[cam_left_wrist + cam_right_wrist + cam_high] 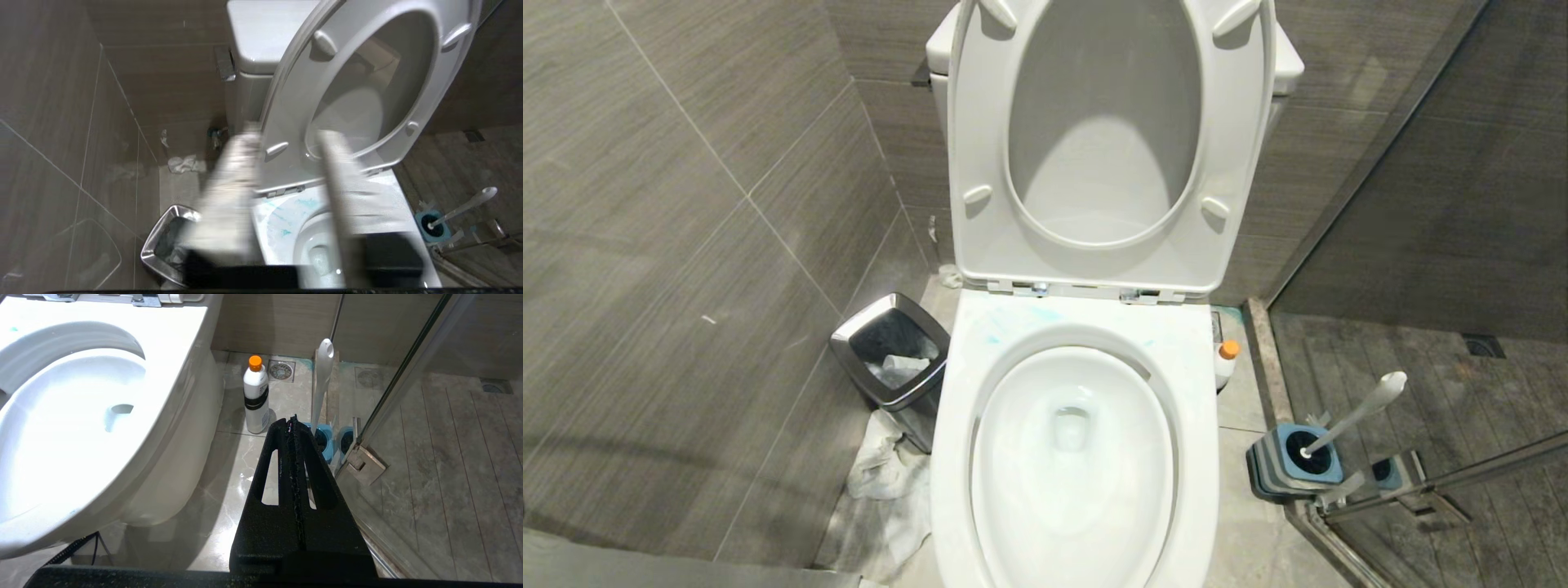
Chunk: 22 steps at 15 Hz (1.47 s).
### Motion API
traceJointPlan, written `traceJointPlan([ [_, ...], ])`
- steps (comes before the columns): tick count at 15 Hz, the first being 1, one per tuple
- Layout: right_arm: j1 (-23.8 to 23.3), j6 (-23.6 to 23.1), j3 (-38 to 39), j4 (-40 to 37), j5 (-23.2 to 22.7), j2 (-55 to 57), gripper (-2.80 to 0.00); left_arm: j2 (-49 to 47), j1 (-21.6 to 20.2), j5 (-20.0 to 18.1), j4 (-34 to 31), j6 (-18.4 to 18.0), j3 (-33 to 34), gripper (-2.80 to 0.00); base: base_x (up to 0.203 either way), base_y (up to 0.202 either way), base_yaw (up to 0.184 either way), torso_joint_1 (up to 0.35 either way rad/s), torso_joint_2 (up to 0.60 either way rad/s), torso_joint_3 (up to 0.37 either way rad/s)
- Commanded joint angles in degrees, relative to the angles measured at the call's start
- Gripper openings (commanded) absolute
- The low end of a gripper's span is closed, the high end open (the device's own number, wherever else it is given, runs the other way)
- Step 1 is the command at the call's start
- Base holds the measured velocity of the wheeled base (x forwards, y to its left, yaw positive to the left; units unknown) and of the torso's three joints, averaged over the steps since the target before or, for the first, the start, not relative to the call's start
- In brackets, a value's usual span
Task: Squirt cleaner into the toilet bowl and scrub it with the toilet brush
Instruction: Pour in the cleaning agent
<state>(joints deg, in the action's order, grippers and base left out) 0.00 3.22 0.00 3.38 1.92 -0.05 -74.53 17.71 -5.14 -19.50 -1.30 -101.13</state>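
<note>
Blurred in its own wrist view, the left tool (286, 163) is held back in front of the toilet with nothing between its fingers, though whether they are spread I cannot tell. Pressed together and empty, the right tool (292, 420) sits low beside the bowl's right flank, pointing over bare floor. Just beyond its tip, the toilet brush (322, 375) stands in its blue holder (325, 439) against the glass door's edge, the cleaner bottle (256, 396) between holder and bowl.
</note>
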Motion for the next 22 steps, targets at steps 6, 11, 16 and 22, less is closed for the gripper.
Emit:
traceJointPlan([
  [6, 0.0, 0.0, 1.4, 0.1, 0.0, 0.0, -2.80, 10.0, 0.0, 2.5, -0.1, -0.3, 0.0, -2.80, 0.000, 0.000, 0.000, 0.000, 0.00, 0.000],
  [11, 0.0, 0.0, 1.4, 0.1, 0.0, 0.0, -2.80, 20.6, -1.1, -1.1, -1.9, -0.8, 4.7, -2.80, 0.000, 0.000, 0.000, 0.000, 0.00, 0.000],
  [16, 0.0, 0.0, 1.4, 0.1, 0.0, 0.0, -2.80, 30.5, -4.0, -3.3, -6.3, -0.5, 12.3, -2.80, 0.000, 0.000, 0.000, 0.000, 0.00, 0.000],
  [22, -0.1, 0.0, 1.4, 0.1, 0.0, 0.0, -2.80, 45.3, -15.9, -14.9, -6.3, 3.4, 26.1, -2.80, 0.000, 0.000, 0.000, 0.000, 0.00, 0.000],
])
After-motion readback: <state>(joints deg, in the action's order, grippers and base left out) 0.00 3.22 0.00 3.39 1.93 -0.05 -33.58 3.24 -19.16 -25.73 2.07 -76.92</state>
